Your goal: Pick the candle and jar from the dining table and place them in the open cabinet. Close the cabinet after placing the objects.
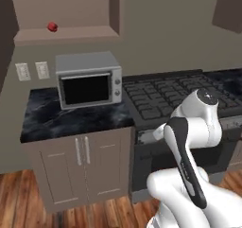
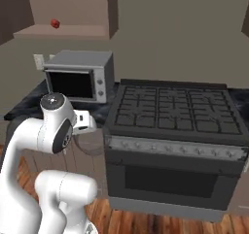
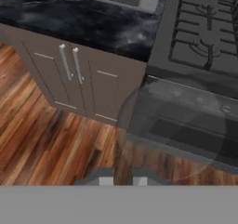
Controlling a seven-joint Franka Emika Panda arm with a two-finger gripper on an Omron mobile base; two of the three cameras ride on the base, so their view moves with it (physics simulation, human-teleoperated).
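Jar [image 1: 52, 27] on cabinet [image 1: 66, 35] shelf, door cropped

1. The open taupe-brown wall cabinet [image 1: 66, 33] has bare shelf to the right of the small round red jar [image 1: 52, 27].
2. The boxy grey microwave [image 1: 88, 79] stands directly under that shelf.
3. Black marble-look counter [image 1: 56, 120] lies bare before the microwave.
4. The black gas stove [image 2: 175, 109] stands just right of the microwave.
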